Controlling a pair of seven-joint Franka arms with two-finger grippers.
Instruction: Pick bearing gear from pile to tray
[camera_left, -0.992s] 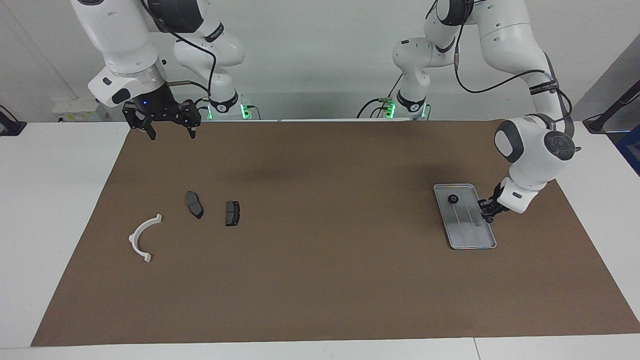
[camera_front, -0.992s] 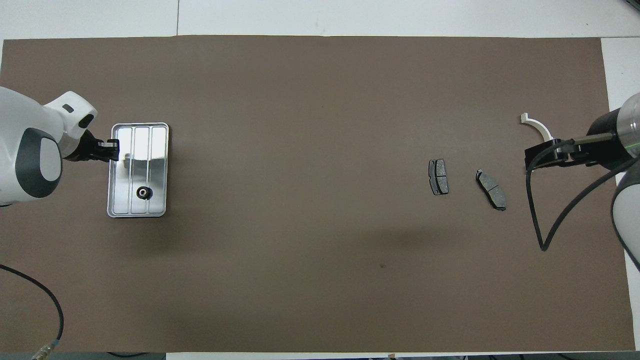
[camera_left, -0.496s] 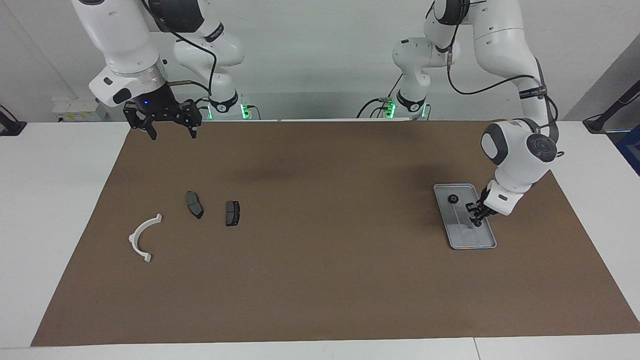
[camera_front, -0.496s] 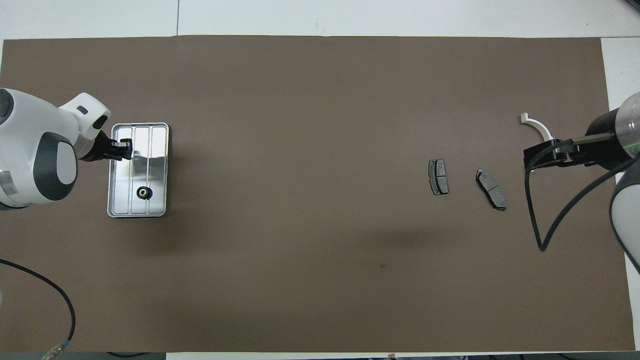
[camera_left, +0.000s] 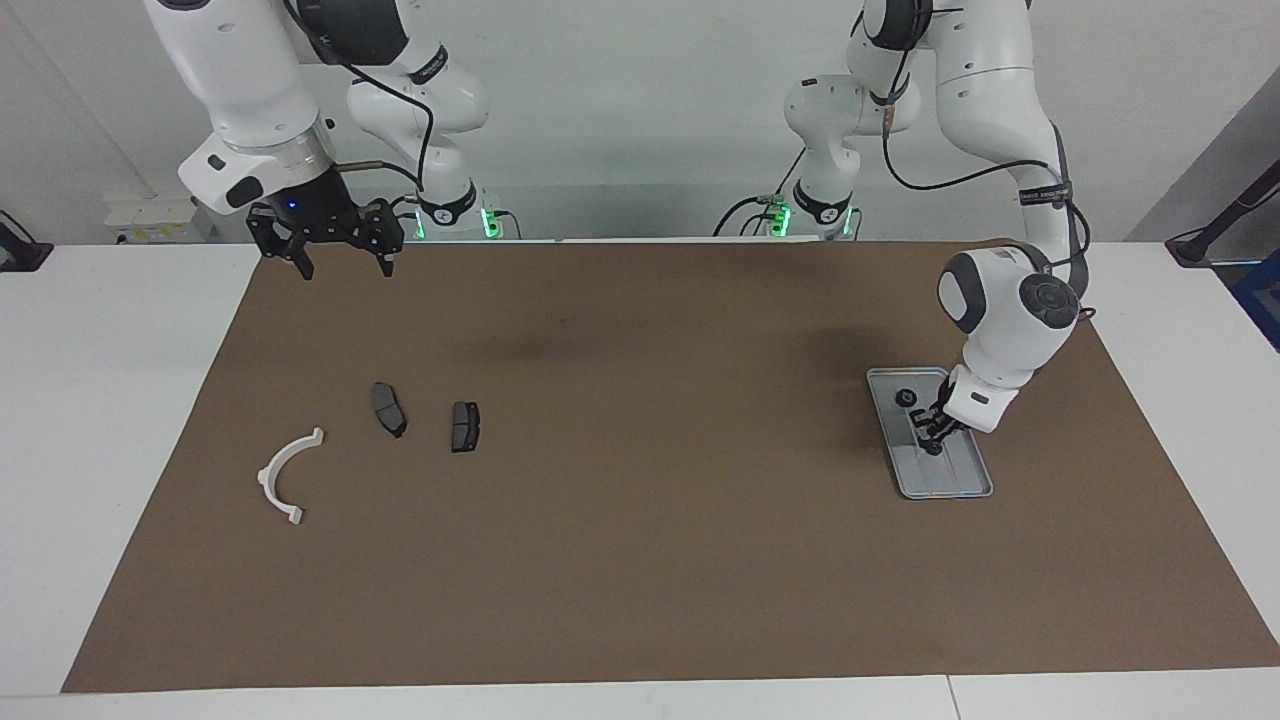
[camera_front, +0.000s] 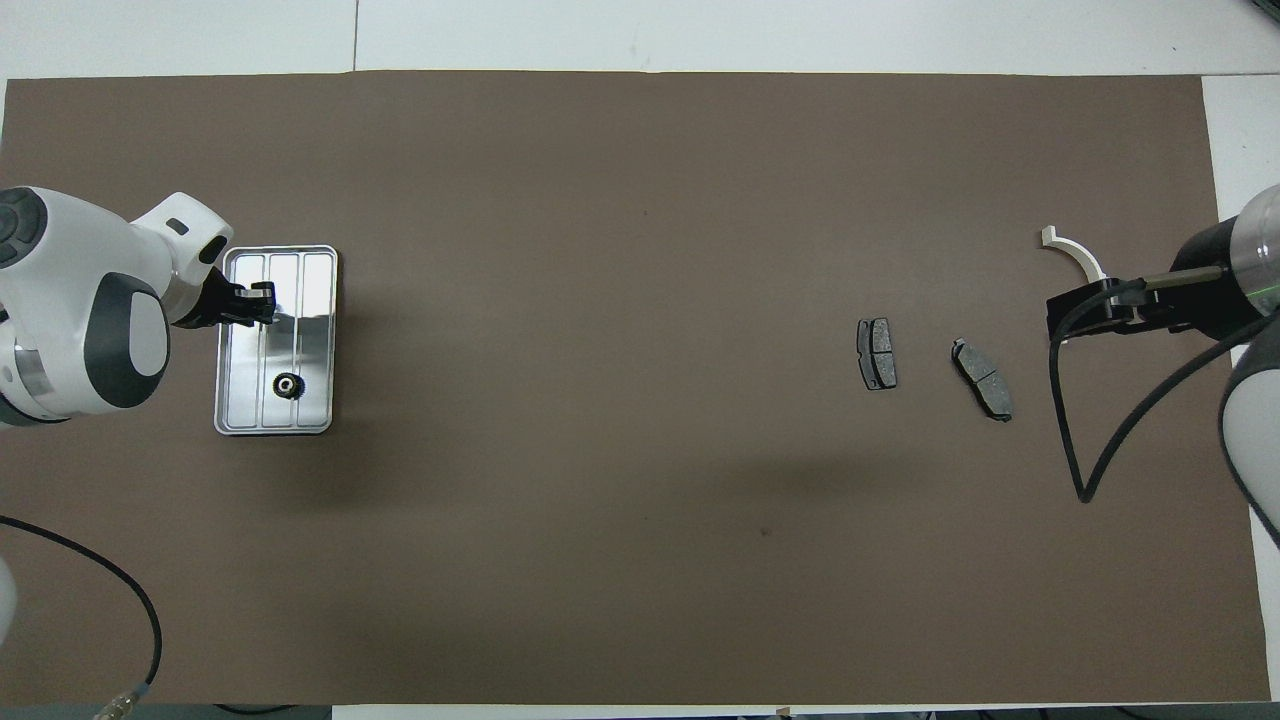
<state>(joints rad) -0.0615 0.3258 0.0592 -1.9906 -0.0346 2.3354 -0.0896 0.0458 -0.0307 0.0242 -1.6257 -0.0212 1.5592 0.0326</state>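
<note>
Left arm (camera_left: 1000, 130) reaches out and bends down sharply at the wrist (camera_left: 1005, 310); forearm slanted, hand pointing straight down. Left gripper (camera_left: 928, 436) low, fingertips slightly apart, closed on a small part between them. Right arm (camera_left: 240, 70) raised, wrist (camera_left: 262, 165) pointing down, waiting. Right gripper (camera_left: 342, 265) hangs high in the air, fingers (camera_left: 302, 265) spread wide apart, pointing straight down, nothing in them.

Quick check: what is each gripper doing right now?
Left gripper: shut on a small dark part, over the tray.
Right gripper: open, empty, waiting.
</note>
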